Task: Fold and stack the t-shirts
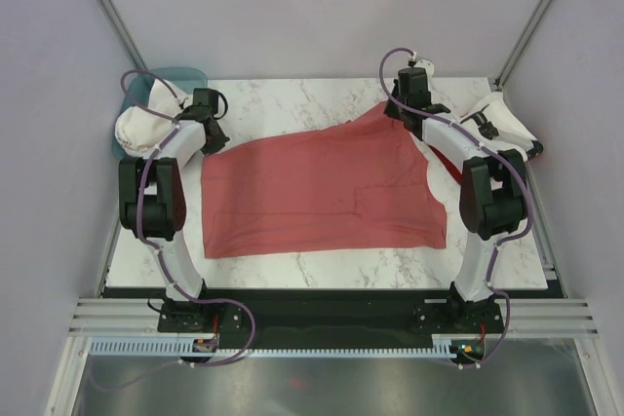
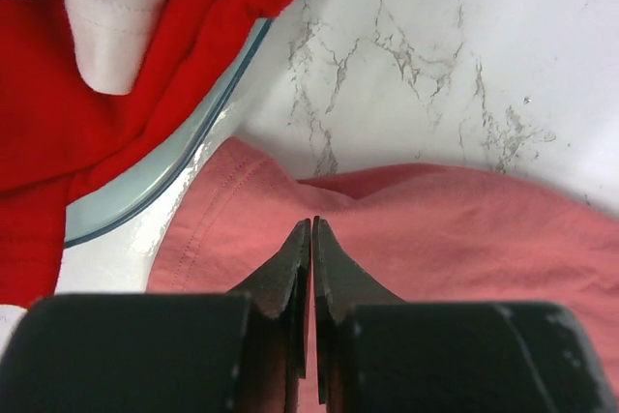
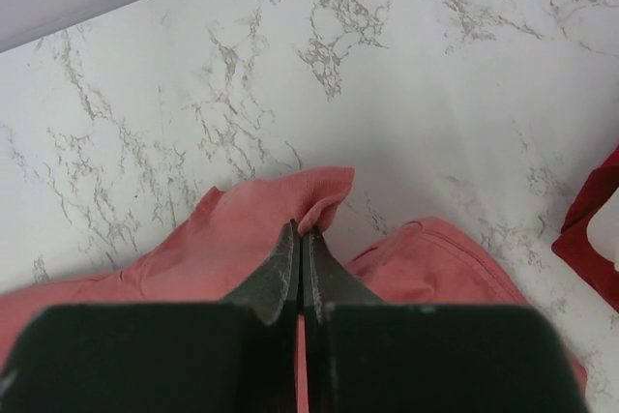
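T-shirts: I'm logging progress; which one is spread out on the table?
The salmon-red t-shirt, laid out across the middle; the others are bunched in the teal basket far left and in a heap far right.

Salmon t-shirt (image 1: 322, 192): soft matt knit cloth with a stitched hem, faintly creased. Table (image 1: 292, 99): smooth white top with grey marble veining and a slight sheen. Basket (image 2: 164, 181): translucent teal plastic, glossy at the rim, holding a bright red t-shirt (image 2: 58, 132) and a white t-shirt (image 2: 111, 26), both matt cloth. Left gripper (image 2: 311, 231) and right gripper (image 3: 298, 234): matt black, hard, plastic-looking, lightly scuffed. Frame rails (image 1: 107, 317): bare silvery metal.
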### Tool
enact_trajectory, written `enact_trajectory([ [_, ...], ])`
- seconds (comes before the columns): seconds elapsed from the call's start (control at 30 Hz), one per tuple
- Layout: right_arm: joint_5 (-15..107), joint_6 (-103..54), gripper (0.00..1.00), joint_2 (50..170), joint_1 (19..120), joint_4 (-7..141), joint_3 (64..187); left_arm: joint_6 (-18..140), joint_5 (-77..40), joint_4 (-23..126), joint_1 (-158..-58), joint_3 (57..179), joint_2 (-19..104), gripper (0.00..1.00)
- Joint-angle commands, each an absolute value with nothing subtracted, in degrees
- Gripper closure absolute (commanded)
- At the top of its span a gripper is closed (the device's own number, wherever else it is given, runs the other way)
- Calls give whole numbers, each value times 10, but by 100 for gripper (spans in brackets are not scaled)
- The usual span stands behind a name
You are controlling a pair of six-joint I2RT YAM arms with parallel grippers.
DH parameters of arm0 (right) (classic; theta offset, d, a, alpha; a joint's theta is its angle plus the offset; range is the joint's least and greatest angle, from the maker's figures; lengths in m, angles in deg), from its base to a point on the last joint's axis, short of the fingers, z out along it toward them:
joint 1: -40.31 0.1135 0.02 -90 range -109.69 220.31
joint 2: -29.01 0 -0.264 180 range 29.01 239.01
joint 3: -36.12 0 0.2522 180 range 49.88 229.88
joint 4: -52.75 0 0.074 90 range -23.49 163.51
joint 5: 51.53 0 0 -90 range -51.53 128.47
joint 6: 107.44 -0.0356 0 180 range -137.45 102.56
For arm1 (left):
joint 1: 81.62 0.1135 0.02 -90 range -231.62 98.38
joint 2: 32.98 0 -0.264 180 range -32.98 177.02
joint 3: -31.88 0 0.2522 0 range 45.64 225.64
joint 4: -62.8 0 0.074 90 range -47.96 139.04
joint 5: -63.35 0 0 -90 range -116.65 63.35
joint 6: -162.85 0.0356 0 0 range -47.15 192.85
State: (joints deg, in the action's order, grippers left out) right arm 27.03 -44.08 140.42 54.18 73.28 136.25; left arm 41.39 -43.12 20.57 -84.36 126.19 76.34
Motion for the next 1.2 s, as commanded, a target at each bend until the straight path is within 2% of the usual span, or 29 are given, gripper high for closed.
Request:
enact_trajectory([
  [0.0, 267, -448, 100, 1369, 540, 713, 1351, 406, -452, 227, -844, 1252, 742, 90],
  [0.03, 268, -448, 100, 1367, 541, 712, 1347, 404, -454, 226, -844, 1250, 741, 75],
  [0.07, 269, -449, 100, 1365, 541, 712, 1345, 400, -455, 225, -844, 1248, 741, 66],
  [0.2, 269, -448, 100, 1361, 540, 712, 1340, 404, -450, 224, -844, 1250, 748, 47],
  [0.3, 270, -449, 100, 1361, 541, 710, 1340, 411, -443, 223, -844, 1265, 762, 43],
  [0.47, 271, -447, 100, 1373, 541, 710, 1349, 399, -420, 221, -844, 1284, 802, 44],
  [0.57, 273, -448, 100, 1381, 541, 708, 1353, 396, -419, 220, -844, 1291, 823, 48],
  [0.67, 274, -448, 100, 1387, 541, 706, 1356, 390, -422, 218, -844, 1295, 831, 69],
  [0.7, 275, -448, 100, 1388, 540, 706, 1353, 387, -426, 219, -844, 1292, 830, 87],
  [0.77, 271, -449, 100, 1383, 540, 705, 1349, 382, -440, 219, -844, 1284, 820, 98],
  [1.17, 268, -459, 100, 1303, 540, 706, 1279, 368, -476, 227, -856, 1212, 729, 98],
])
